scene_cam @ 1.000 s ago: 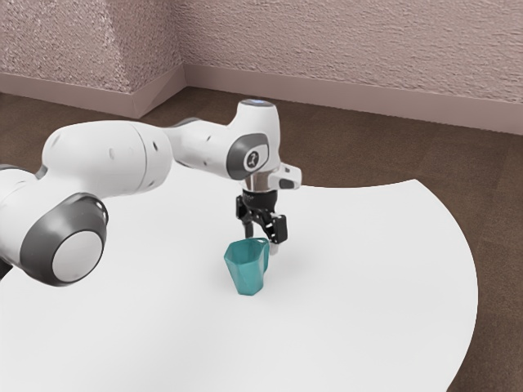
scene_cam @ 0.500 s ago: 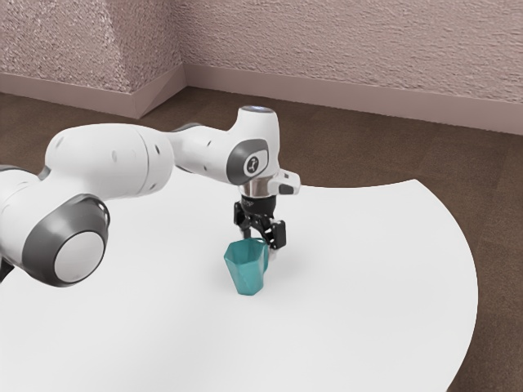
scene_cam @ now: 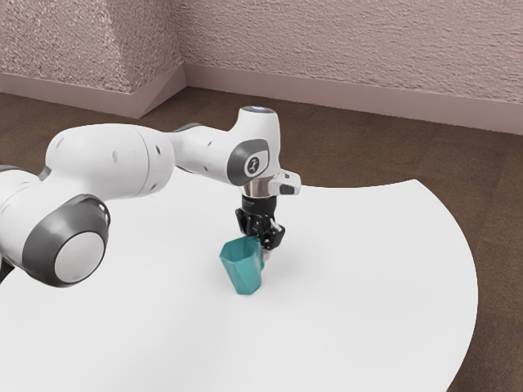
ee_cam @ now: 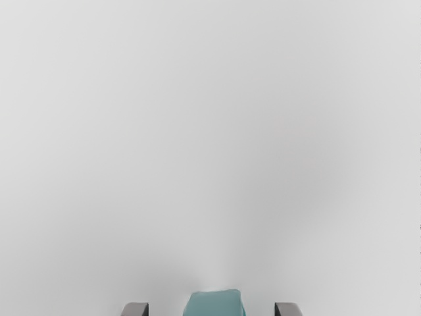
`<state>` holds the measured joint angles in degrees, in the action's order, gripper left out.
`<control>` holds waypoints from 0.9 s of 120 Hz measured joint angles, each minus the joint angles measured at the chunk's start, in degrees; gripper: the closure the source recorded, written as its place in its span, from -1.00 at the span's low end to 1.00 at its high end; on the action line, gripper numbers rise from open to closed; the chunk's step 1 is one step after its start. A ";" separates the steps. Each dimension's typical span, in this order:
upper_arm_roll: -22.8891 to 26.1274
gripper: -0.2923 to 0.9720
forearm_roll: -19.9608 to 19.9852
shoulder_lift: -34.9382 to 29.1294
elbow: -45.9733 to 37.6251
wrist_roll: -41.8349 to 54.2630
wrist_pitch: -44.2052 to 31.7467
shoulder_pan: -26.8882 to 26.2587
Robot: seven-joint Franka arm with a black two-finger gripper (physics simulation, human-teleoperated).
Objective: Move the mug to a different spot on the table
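gripper down at far rim of teal mug, grip state can't tell, contact hidden behind rim, wrist view cuts mug off at frame edge, mug near middle of white table

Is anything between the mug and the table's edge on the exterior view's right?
No. In the exterior view, the table is bare white from the mug all the way to that edge.
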<state>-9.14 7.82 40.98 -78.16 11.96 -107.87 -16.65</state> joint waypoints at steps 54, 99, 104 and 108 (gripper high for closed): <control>-0.33 0.52 -0.74 -0.25 0.21 -0.89 0.55 0.33; -0.99 0.54 -1.06 -1.51 0.23 -1.40 4.91 1.85; -1.00 0.54 -1.05 -1.63 0.23 -1.43 5.62 2.49; -1.01 0.54 -1.04 -1.73 0.21 -1.46 6.19 2.96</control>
<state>-10.15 6.78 39.26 -77.95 10.50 -101.68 -13.69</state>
